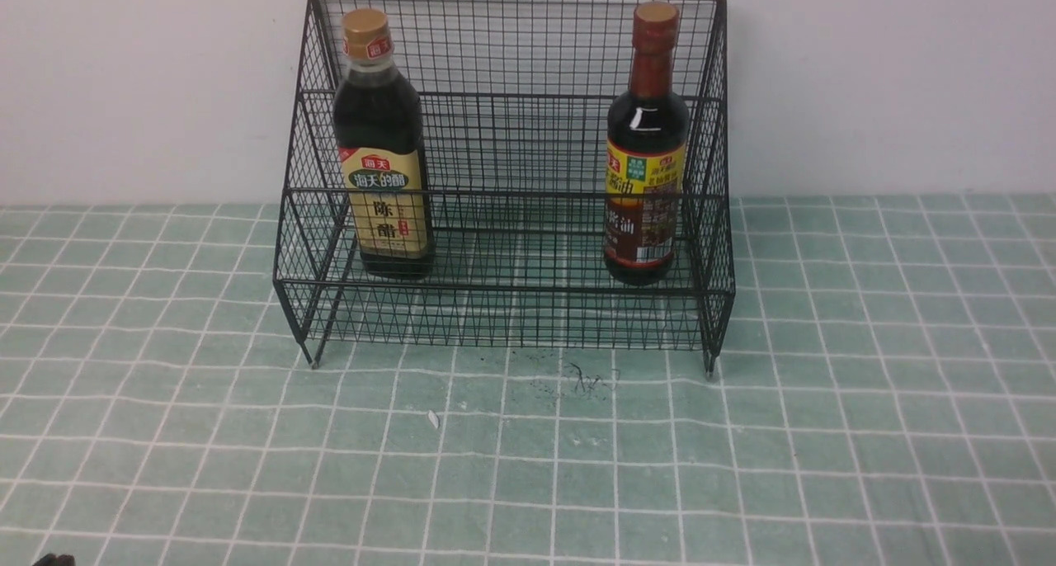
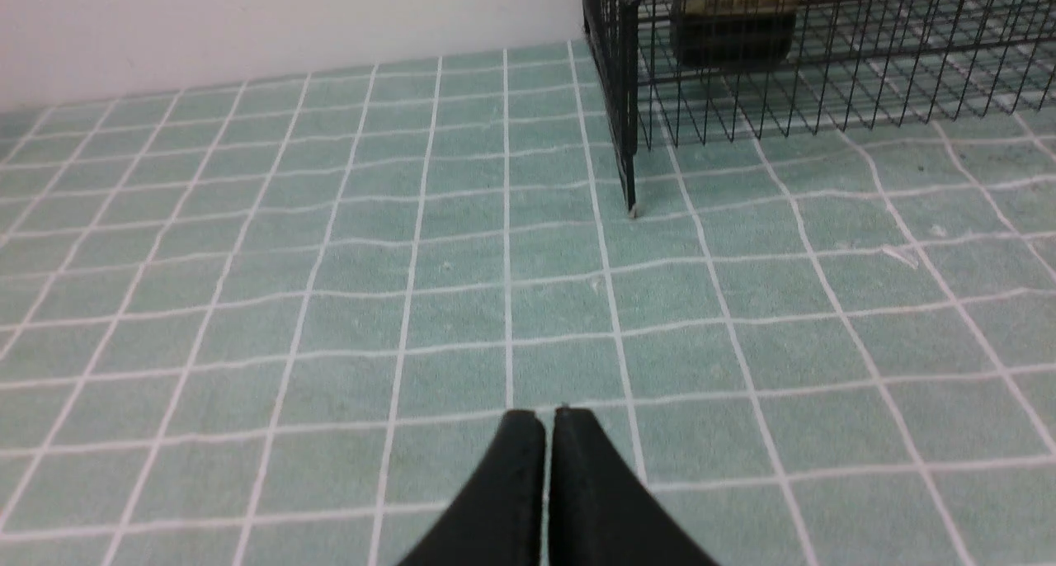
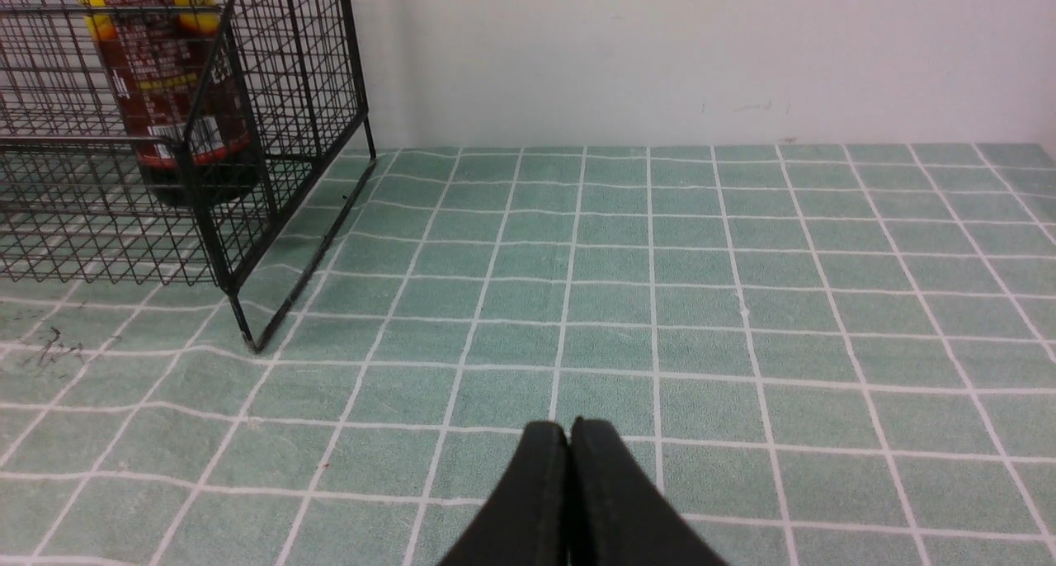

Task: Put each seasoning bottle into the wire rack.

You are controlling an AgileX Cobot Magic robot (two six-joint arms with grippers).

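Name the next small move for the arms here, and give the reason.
Probably none beyond holding still: the gold-capped bottle and the red-necked bottle both stand upright inside the wire rack, and the left gripper and right gripper are shut and empty.

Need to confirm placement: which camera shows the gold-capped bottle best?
The front view: the gold-capped bottle stands upright and whole on the left side of the wire rack, cap to base. The left wrist view catches only its base and label edge through the mesh. The right wrist view misses it.
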